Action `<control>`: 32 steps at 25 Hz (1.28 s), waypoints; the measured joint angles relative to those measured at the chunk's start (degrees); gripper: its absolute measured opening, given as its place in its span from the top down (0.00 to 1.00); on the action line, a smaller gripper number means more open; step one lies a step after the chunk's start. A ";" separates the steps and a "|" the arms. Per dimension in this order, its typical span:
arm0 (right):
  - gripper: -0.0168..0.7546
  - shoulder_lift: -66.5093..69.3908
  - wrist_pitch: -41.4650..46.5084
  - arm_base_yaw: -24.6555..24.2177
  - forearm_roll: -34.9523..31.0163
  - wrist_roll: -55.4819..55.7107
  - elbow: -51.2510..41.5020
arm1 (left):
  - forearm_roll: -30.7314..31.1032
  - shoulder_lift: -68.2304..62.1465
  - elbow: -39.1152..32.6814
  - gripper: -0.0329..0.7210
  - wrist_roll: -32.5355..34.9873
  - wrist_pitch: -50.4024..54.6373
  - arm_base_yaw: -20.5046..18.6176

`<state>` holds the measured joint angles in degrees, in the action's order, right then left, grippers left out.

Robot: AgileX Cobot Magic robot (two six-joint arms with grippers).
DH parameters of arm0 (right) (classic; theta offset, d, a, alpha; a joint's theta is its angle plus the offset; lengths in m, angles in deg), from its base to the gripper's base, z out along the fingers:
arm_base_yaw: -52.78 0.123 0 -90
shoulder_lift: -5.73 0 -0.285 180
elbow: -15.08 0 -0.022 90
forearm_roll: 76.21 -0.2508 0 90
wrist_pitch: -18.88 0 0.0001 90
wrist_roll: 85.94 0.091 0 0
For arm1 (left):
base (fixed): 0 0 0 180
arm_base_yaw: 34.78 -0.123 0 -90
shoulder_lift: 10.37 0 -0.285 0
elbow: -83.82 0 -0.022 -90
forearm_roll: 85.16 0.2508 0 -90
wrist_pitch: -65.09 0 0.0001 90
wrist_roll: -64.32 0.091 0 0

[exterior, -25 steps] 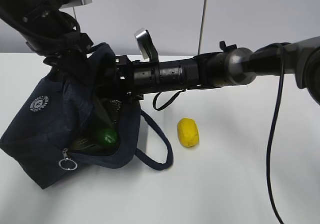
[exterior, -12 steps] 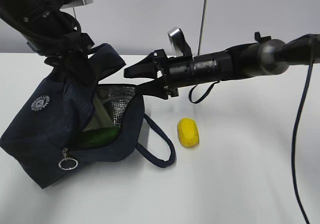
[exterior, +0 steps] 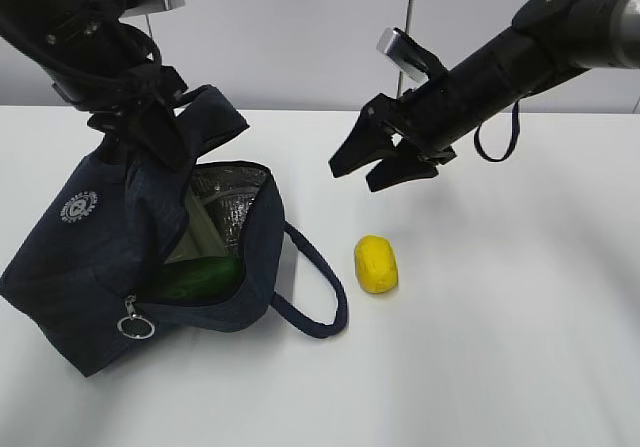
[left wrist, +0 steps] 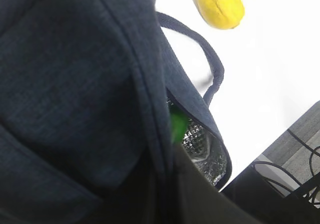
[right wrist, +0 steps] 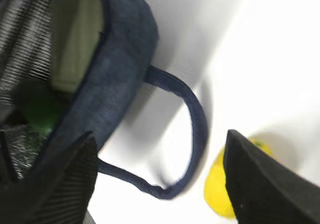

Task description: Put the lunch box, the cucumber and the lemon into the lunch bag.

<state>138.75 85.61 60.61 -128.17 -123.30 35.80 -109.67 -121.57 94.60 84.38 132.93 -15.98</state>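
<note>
The lemon (exterior: 376, 264) is lying bare on the tabletop, near the middle, just beside the bag's (exterior: 90, 267) loose handle (exterior: 312, 297) and apart from it. It is the last piece outside: the cucumber (exterior: 195, 275) is showing green inside the mouth of the bag, and a pale green lid, which I am taking for the box (exterior: 200, 229), is sitting behind it against the silver lining.

My right gripper (exterior: 385, 162) is hanging above and slightly behind the lemon, its jaws spread wide and carrying nothing. My left gripper is hidden by fabric in its own wrist view; I am judging it clenched on the upper flap of the bag, holding the mouth open and tipped toward the lemon.

I am expecting the lemon to be light, firm and rounded, with a waxy-looking skin, so it may roll or squirt out of a pinch near either tip. I am planning to come down over its thick middle, across the short width, with one finger on each side, and to squeeze only enough to seat it. The handle is lying close on the left, so I am keeping that finger clear of the strap.
</note>
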 joint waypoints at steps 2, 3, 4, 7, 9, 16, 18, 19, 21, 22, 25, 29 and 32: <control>0.23 -0.85 0.00 0.34 7.12 5.55 0.00 | 0.00 0.00 0.00 0.96 0.00 0.00 0.00; 0.23 -0.88 0.25 0.63 10.70 8.11 0.00 | 0.00 0.00 0.00 0.96 0.00 0.00 0.00; 0.23 -0.88 0.52 1.07 13.50 10.03 0.00 | 0.00 0.00 0.00 0.96 0.00 0.00 0.00; 0.23 -0.88 1.12 3.11 20.63 14.55 0.00 | 0.00 0.00 0.00 0.96 0.00 0.00 0.00; 0.23 -0.88 1.12 4.56 23.02 16.83 0.00 | 0.00 0.00 0.00 0.96 0.00 0.00 0.00; 0.23 -0.88 0.42 8.97 32.82 24.09 0.00 | 0.00 0.00 0.00 0.96 0.00 0.00 0.00; 0.23 -0.88 0.01 9.94 33.83 25.53 0.00 | 0.00 0.00 0.00 0.96 0.00 0.00 0.00; 0.23 -0.88 -0.31 10.32 34.35 26.36 0.00 | 0.00 0.00 0.00 0.96 0.00 0.00 0.00; 0.25 -0.88 -1.08 10.87 35.54 27.53 0.00 | 0.00 0.00 0.00 0.96 0.00 0.00 0.00; 0.27 -0.88 -1.49 11.09 35.92 27.92 0.00 | 0.00 0.00 0.00 0.96 0.00 0.00 0.00; 0.31 -0.88 -2.47 11.12 35.93 28.28 0.00 | 0.00 0.00 0.00 0.96 0.00 0.00 0.00; 0.32 -0.88 -2.55 11.12 35.93 28.78 0.00 | 0.00 0.00 0.00 0.96 0.00 0.00 0.00; 0.33 0.57 -2.55 11.12 35.58 28.75 0.00 | 0.00 0.00 0.00 0.96 0.04 0.00 0.00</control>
<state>139.32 83.06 71.74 -92.59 -94.54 35.80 -109.67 -121.57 94.60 84.41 132.93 -15.98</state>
